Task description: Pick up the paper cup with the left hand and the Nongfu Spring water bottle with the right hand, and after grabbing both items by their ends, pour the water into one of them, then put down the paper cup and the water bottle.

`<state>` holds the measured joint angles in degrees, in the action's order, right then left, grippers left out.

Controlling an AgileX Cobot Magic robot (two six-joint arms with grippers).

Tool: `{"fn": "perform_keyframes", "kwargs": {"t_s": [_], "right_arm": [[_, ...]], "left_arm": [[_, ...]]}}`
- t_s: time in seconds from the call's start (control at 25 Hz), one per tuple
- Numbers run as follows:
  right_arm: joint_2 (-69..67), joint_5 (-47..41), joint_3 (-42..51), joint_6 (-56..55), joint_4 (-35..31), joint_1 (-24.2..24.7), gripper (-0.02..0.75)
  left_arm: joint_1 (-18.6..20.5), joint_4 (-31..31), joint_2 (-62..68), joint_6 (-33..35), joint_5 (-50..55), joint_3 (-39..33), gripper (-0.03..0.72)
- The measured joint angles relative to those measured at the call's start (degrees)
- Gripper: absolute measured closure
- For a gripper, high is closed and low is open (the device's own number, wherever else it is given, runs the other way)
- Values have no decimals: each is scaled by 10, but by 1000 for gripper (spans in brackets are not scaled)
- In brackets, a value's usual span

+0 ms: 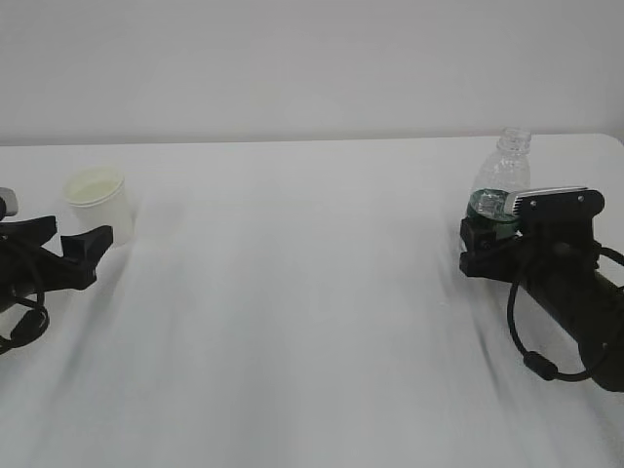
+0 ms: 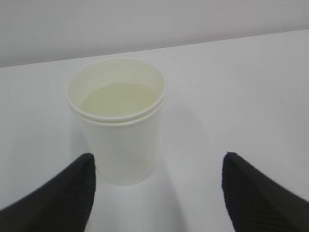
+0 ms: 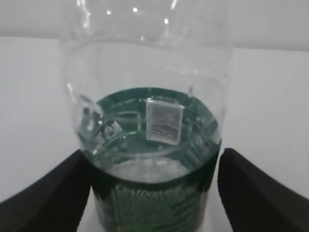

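The paper cup (image 1: 97, 200) stands upright at the far left of the white table; its inside looks cream (image 2: 118, 125). My left gripper (image 1: 73, 239) is open just short of it, both fingers wide apart and the cup's base near the left finger (image 2: 158, 155). The Nongfu Spring water bottle (image 1: 502, 171) stands upright at the right, capless, with a green label. Water (image 3: 145, 169) fills its lower part. My right gripper (image 1: 470, 246) straddles the bottle's labelled lower body (image 3: 149, 121); the left finger is against it, and a thin gap shows at the right finger (image 3: 153, 152).
The white table (image 1: 292, 312) stretches between the two arms with nothing on it there. A pale wall runs behind its far edge. The right arm's black cable (image 1: 531, 356) loops down over the tabletop.
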<state>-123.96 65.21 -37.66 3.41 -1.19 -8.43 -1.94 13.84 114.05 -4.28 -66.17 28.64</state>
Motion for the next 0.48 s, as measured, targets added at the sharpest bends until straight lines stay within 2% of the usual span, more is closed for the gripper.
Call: {"fn": "perform_keyframes", "kwargs": {"t_s": [0.48], "right_arm": [[90,2,71,-3,1,0,141]], "left_arm": [[0,-1,-17,0,0,-4,101]]}}
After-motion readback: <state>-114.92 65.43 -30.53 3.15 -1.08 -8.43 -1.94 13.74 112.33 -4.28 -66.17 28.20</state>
